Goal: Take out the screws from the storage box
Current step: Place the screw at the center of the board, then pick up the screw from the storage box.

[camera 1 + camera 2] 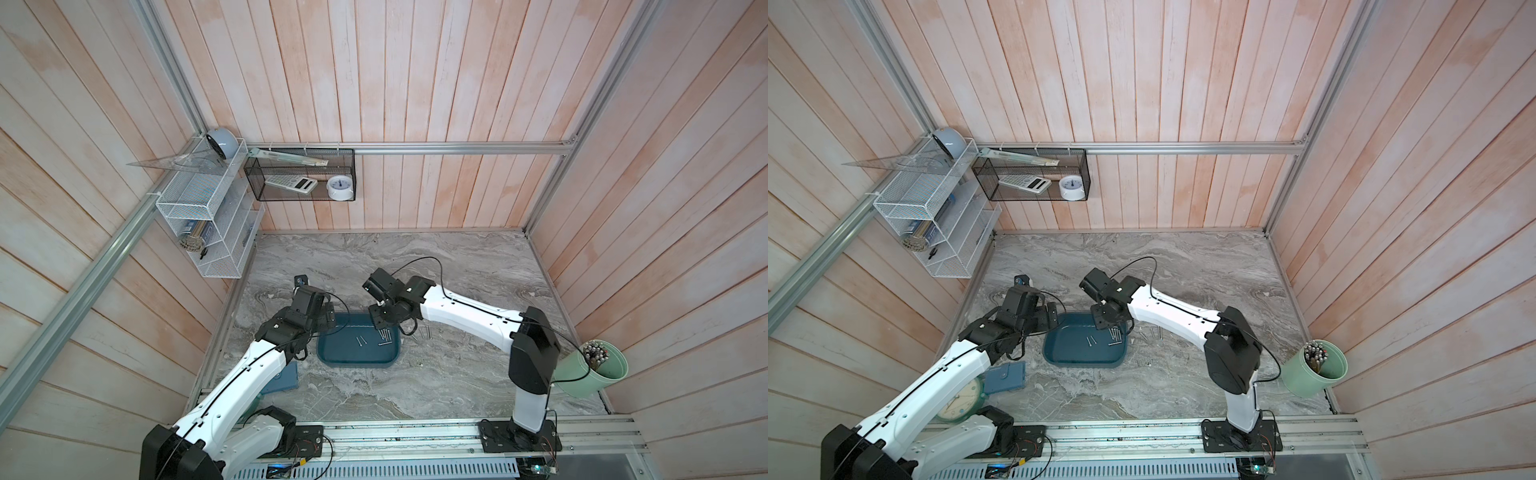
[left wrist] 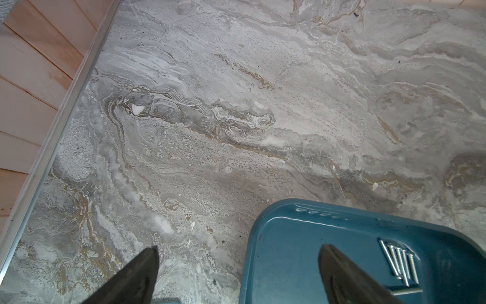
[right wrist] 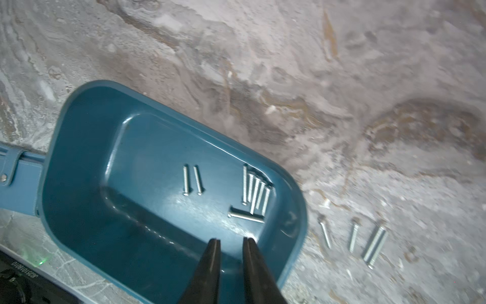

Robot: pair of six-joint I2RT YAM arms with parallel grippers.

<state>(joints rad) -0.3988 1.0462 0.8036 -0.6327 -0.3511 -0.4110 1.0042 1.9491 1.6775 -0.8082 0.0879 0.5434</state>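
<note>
The dark teal storage box (image 1: pixel 345 355) (image 1: pixel 1071 355) (image 3: pixel 131 158) (image 2: pixel 302 250) lies on the marble table between my arms. Inside it, a pair of silver screws (image 3: pixel 192 180) (image 1: pixel 360 340) lies mid-floor. A tight cluster of screws (image 3: pixel 256 192) (image 2: pixel 399 263) (image 1: pixel 1116 333) sits by the box's right end, with one screw (image 3: pixel 246 216) lying crosswise below it. Several more screws (image 3: pixel 353 237) (image 1: pixel 424 332) (image 1: pixel 1152 332) lie on the table just outside that end. My right gripper (image 3: pixel 231 239) (image 1: pixel 379 323) hangs over the box near the cluster, narrowly open and empty. My left gripper (image 2: pixel 238 247) (image 1: pixel 329 319) is wide open, straddling the box's far-left rim.
A pale green cup of long rods (image 1: pixel 598 370) (image 1: pixel 1316 370) stands at the right wall. A blue wallet (image 1: pixel 1005 376) and a round clock (image 1: pixel 959 401) lie at the front left beneath my left arm. A black mesh basket (image 1: pixel 299 174) and a white wire rack (image 1: pixel 208 216) hang on the walls.
</note>
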